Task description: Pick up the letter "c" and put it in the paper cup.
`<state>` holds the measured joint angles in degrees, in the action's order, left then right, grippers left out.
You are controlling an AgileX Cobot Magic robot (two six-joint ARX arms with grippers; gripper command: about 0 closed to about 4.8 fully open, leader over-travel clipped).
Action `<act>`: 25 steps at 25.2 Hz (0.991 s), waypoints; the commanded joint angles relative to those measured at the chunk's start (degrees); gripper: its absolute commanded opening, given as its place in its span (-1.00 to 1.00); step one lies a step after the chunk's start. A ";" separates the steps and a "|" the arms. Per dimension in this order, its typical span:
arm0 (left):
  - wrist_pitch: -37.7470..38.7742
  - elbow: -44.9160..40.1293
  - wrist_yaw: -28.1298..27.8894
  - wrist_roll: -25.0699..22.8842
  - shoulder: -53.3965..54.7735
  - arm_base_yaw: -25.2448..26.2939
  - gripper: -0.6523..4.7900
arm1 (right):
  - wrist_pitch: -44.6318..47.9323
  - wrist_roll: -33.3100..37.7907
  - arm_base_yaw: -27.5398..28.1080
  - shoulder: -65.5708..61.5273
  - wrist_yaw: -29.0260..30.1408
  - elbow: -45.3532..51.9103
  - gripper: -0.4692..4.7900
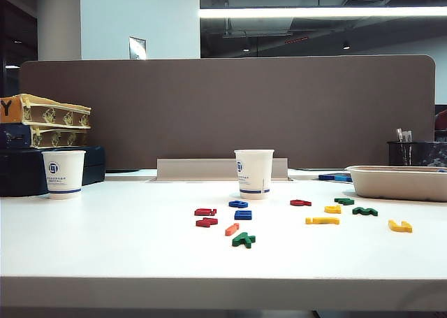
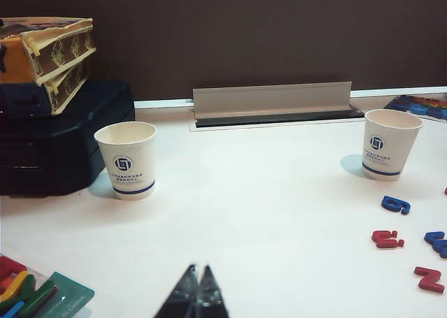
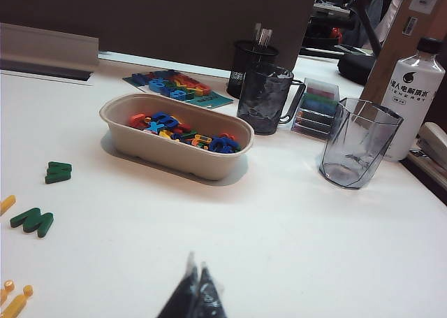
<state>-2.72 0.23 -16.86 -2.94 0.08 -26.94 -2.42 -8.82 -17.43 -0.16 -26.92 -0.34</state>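
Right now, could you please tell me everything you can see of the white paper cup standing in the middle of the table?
The white paper cup stands upright and open-topped near the middle of the white table, in front of the brown partition. It tapers toward its base, has a rolled rim, a thin blue band low down and a blue logo toward its left edge. Nothing touches it; a blue letter lies just in front. Its inside is partly visible.

Left gripper (image 2: 197,290), right gripper (image 3: 195,293) (both closed)
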 commanded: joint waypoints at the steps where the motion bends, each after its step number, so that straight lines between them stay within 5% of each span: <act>1: -0.74 0.20 0.68 -0.04 0.04 0.44 -0.78 | 0.85 0.26 -0.11 0.28 -0.02 0.20 -0.82; 8: -0.79 0.20 6.99 -0.02 0.04 5.73 -0.78 | 0.85 0.26 -0.11 0.28 -0.02 0.20 -0.82; 25: -1.25 0.20 10.54 -0.02 0.04 19.34 -0.78 | 0.85 0.26 -0.11 0.28 -0.02 0.20 -0.82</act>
<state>-3.20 0.23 -7.44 -2.94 0.08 -8.40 -2.42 -8.82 -17.43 -0.16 -26.92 -0.34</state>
